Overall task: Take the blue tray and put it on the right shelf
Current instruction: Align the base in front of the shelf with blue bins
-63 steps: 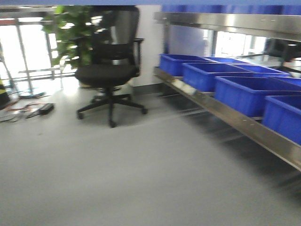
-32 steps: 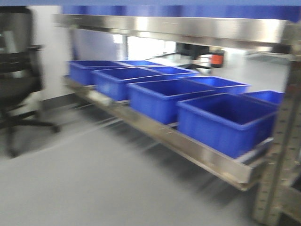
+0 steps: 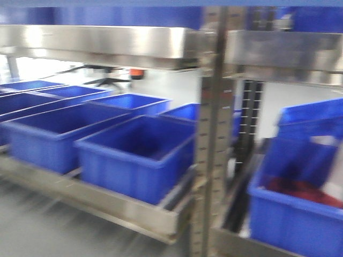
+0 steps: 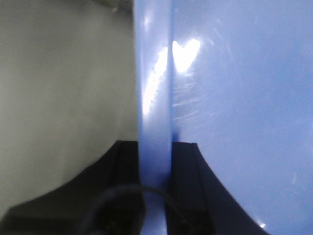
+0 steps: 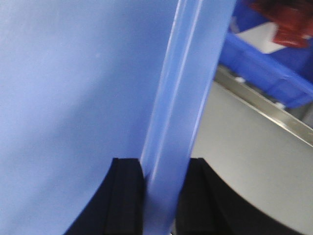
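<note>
The blue tray (image 4: 244, 98) is held off the ground between both arms, its glossy periwinkle surface filling most of each wrist view. My left gripper (image 4: 155, 147) is shut on the tray's rim (image 4: 154, 73), one black finger on each side. On the opposite rim (image 5: 181, 98), my right gripper (image 5: 164, 164) is shut the same way, with the tray (image 5: 73, 88) spreading to its left. A thin strip of the tray (image 3: 161, 2) crosses the top of the front view. The right shelf (image 3: 96, 43), a shiny steel rack, stands directly ahead and close.
Several deep blue bins (image 3: 134, 155) fill the rack's lower level. A perforated upright (image 3: 209, 160) splits the view. Right of it, another bin (image 3: 300, 214) holds something red, also seen in the right wrist view as a bin (image 5: 274, 63) above a steel ledge (image 5: 264, 107). Grey floor (image 3: 32, 235) lies below.
The front view has swung right and closer to the rack. The office chair and plant have left the view, and the upright and the red-filled bin have come in.
</note>
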